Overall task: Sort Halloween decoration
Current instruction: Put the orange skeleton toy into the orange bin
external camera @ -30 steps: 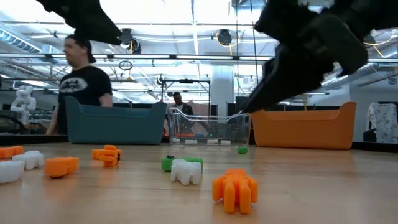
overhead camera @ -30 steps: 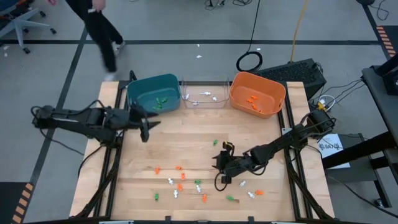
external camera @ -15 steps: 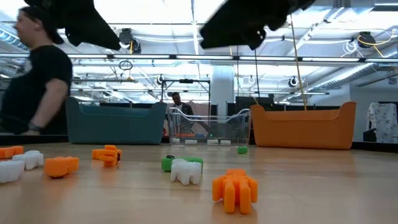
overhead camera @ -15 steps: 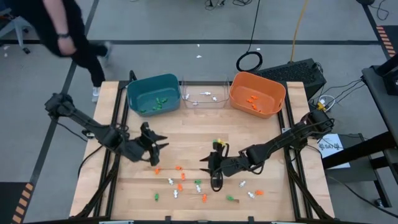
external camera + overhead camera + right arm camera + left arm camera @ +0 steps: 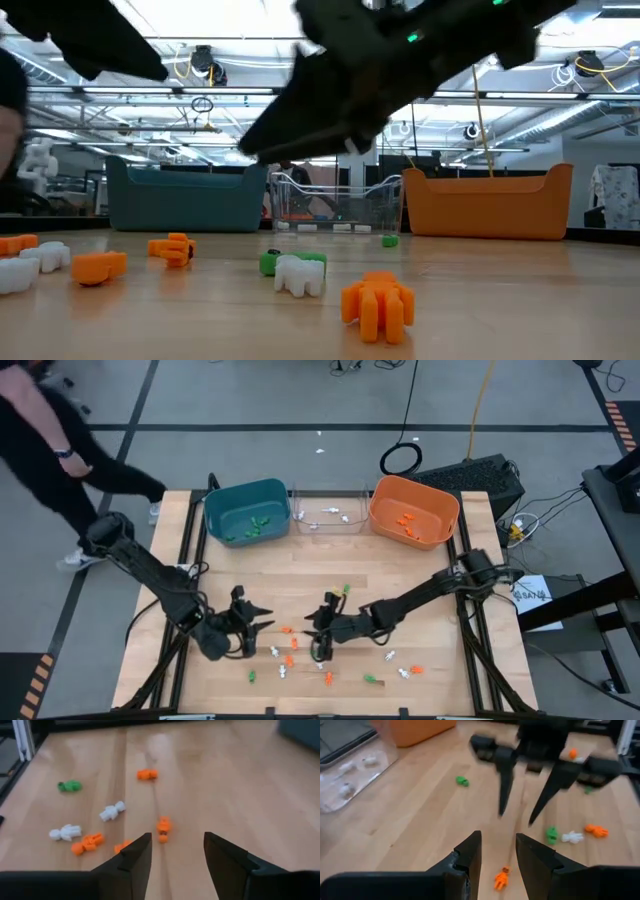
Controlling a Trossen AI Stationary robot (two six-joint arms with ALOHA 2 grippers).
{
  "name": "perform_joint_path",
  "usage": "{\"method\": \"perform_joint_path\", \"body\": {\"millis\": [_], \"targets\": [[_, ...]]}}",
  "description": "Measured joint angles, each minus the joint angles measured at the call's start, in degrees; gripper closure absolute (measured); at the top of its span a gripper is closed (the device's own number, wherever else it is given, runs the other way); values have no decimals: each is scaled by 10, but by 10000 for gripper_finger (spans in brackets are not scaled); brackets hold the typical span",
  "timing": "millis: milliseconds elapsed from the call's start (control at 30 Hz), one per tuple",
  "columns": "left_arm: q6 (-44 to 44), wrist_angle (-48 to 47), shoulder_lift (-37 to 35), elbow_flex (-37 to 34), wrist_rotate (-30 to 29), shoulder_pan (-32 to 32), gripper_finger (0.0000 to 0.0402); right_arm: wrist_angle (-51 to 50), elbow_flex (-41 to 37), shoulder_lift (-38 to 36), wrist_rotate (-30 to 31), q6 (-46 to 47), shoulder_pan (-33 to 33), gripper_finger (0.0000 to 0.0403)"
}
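Note:
The Halloween decoration lies loose on the wood table [image 5: 420,590]: tiny orange [image 5: 287,630], white [image 5: 273,652] and green [image 5: 253,676] trinkets near the front edge. My left gripper [image 5: 250,622] hovers open at their left side, with an orange trinket [image 5: 501,877] on the table just ahead of its fingers [image 5: 498,852]. My right gripper [image 5: 320,632] hovers open over their middle, facing the left one. An orange trinket [image 5: 163,827] lies just beyond its fingers [image 5: 175,847]. In the low view the trinkets [image 5: 378,305] rest flat on the wood.
At the far edge stand a teal bin [image 5: 247,512], a clear bin [image 5: 328,512] and an orange bin [image 5: 413,512], each with a few trinkets inside. One green trinket [image 5: 345,590] lies alone mid-table. A person [image 5: 50,450] walks beyond the table's far left corner.
My left gripper has swung from beside the teal bin toward the near edge and down to the scattered trinkets. My right gripper has moved toward the table's left edge, over the trinkets. The person behind has walked off to the left.

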Motion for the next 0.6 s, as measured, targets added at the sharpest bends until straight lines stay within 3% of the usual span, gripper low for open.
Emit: {"method": "perform_joint_path", "body": {"millis": [300, 600], "targets": [[17, 42, 8, 0, -29, -21, 284, -13, 108, 117, -18, -34, -14, 206], [17, 41, 8, 0, -29, -21, 284, -10, 112, 132, -20, -23, -22, 217]]}}
